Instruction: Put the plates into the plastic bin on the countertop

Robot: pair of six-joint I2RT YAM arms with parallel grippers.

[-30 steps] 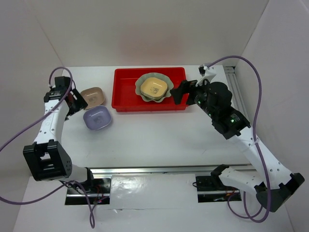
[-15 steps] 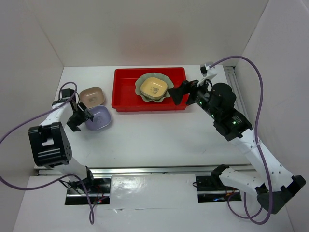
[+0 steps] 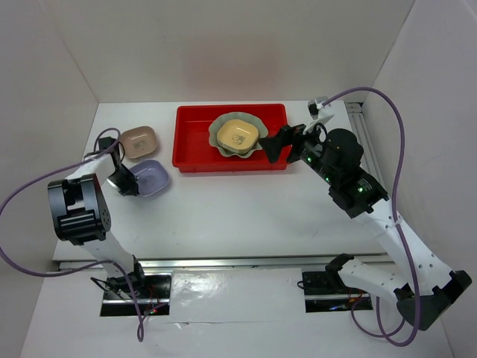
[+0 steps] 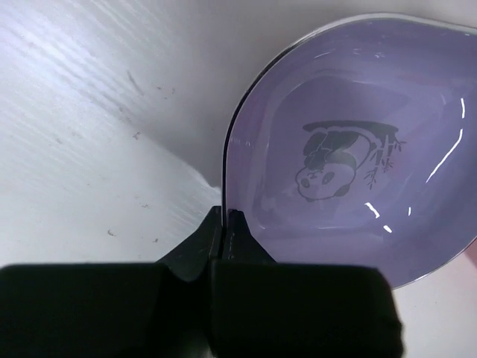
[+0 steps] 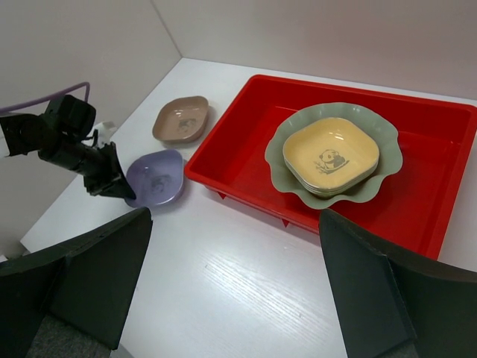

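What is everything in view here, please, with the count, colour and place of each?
shallow red plastic bin: one, bright red, far middle of the countertop.
large pale-green scalloped dish: one, pale green, inside the bin.
yellow rounded-square dish: one, yellow with a dark panda print, nested in the scalloped dish.
pink-tan rounded-square dish: one, pink-tan, on the countertop left of the bin.
lavender rounded-square dish: one, lavender with a panda print, nearer than the pink-tan dish.
flat white countertop: one, white, walled in white.
purple cables: two, one per arm.
left gripper: one, black, shut on the lavender dish's rim.
right gripper: one, black, open, by the bin's right end.
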